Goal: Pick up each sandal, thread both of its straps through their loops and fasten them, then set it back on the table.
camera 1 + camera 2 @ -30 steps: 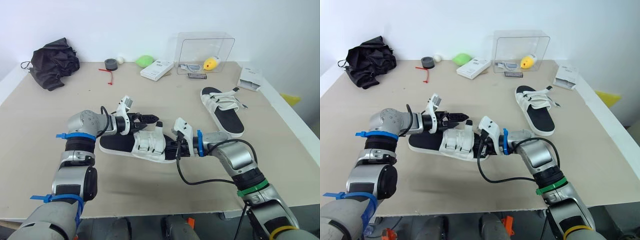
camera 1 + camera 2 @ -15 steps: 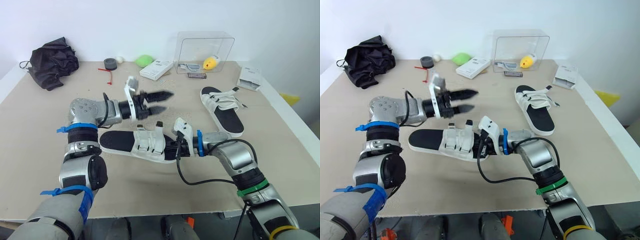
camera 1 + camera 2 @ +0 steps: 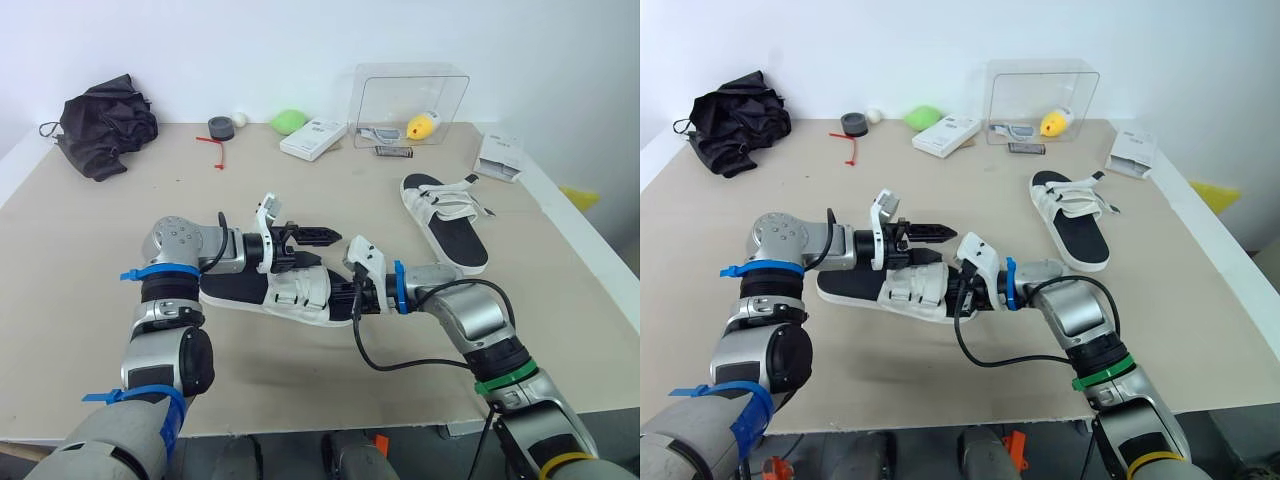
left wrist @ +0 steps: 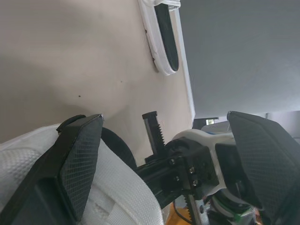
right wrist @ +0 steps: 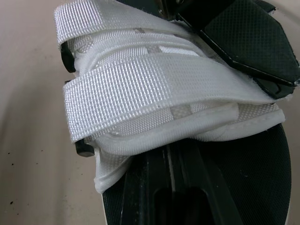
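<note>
While the right pincer [image 3: 346,296] grips the near sandal [image 3: 240,288] at its strap end, the open left pincer [image 3: 326,236] hovers just above its straps [image 3: 300,288]. The second sandal [image 3: 446,218] lies well apart.

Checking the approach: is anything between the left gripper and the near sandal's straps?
Nothing visible stands between them. The left gripper is open just above the near sandal, close to its straps.
</note>
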`<state>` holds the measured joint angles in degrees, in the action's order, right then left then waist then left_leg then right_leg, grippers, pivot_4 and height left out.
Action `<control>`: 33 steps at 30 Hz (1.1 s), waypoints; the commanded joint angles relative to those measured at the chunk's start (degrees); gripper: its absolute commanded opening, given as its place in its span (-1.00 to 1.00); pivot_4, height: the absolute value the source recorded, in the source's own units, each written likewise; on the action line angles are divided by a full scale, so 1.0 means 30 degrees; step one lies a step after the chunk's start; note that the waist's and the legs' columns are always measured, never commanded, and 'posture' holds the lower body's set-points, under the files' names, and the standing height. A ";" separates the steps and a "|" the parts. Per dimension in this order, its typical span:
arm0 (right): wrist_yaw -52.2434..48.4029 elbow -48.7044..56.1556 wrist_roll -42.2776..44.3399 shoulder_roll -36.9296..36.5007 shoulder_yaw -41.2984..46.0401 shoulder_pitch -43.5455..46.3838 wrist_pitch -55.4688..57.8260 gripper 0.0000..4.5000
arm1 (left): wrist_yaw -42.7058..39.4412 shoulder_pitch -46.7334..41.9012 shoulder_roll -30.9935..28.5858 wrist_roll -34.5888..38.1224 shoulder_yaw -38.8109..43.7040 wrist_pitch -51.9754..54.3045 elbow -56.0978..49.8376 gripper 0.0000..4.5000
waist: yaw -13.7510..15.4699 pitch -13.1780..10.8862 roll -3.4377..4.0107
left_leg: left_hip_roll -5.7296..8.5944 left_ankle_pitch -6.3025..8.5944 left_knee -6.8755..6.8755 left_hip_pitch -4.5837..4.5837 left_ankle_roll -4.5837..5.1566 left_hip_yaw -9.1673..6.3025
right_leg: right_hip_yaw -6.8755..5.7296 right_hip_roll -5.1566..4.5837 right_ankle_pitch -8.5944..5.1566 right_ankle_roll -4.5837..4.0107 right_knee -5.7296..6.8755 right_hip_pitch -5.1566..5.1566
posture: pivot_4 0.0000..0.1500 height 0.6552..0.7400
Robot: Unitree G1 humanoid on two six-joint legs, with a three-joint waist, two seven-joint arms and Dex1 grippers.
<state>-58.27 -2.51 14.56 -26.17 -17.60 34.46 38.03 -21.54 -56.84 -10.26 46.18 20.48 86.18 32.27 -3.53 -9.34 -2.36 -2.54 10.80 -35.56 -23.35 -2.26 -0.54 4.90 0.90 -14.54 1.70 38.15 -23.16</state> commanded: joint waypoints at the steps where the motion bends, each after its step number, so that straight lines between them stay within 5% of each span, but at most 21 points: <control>1: 0.0315 -0.0760 -0.0560 -0.0200 -0.0568 -0.0478 0.0692 -1.00 | -0.0020 0.1021 -0.0601 -0.1455 -0.1700 -0.0152 0.0057 0.95 | 0.0000 0.0018 0.0005 | 0.0000 0.0000 0.0000 0.0002 -0.0001 -0.0002 | -0.0002 0.0001 -0.0001 0.0001 0.0000 0.0003 | 1.00 1.00; 14: 0.0435 -0.0984 -0.0303 -0.0448 -0.0076 -0.0290 0.0752 -1.00 | -0.1188 0.0046 -0.1016 -0.1962 -0.2254 -0.2883 0.0667 0.95 | -0.0004 0.0124 0.0080 | 0.0007 0.0004 -0.0011 0.0070 -0.0007 0.0000 | -0.0002 -0.0004 -0.0004 0.0000 -0.0002 0.0069 | 1.00 1.00; 23: 0.0394 0.1493 0.0532 -0.1481 0.0782 -0.0492 0.1808 -1.00 | -0.1886 -0.0149 -0.0352 -0.0535 -0.1427 -0.3717 -0.3915 0.95 | 0.0199 0.0051 0.0078 | 0.0051 0.0004 -0.0008 -0.0073 -0.0007 -0.0006 | -0.0004 -0.0054 -0.0028 0.0041 -0.0008 -0.0037 | 1.00 1.00; 27: 0.0600 0.3553 0.1082 -0.2494 0.1754 -0.0422 0.2705 -1.00 | -0.4465 0.1156 -0.1712 -0.0503 -0.2558 -0.5672 -0.7400 0.95 | 0.0269 0.0018 0.0100 | 0.0083 0.0023 -0.0007 -0.0163 -0.0042 -0.0019 | -0.0001 -0.0087 -0.0052 0.0082 -0.0016 -0.0109 | 1.00 1.00; 33: 0.0853 0.5563 0.2075 -0.4411 0.3902 -0.0677 0.3554 -1.00 | -1.1846 0.5770 -0.6408 -0.2192 -0.6114 -1.1498 -1.2893 0.95 | 0.0308 -0.0017 0.0117 | 0.0114 0.0057 0.0002 -0.0326 -0.0098 -0.0009 | 0.0019 -0.0122 -0.0034 0.0034 -0.0025 -0.0259 | 1.00 1.00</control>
<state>-55.81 8.88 18.09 -37.51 -9.96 32.60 47.68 -47.76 -43.18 -24.99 42.30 5.04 61.02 0.05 -2.61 -9.39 -2.01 -2.21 10.97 -35.54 -24.35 -2.55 -0.55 4.99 0.55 -14.63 1.76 38.07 -23.98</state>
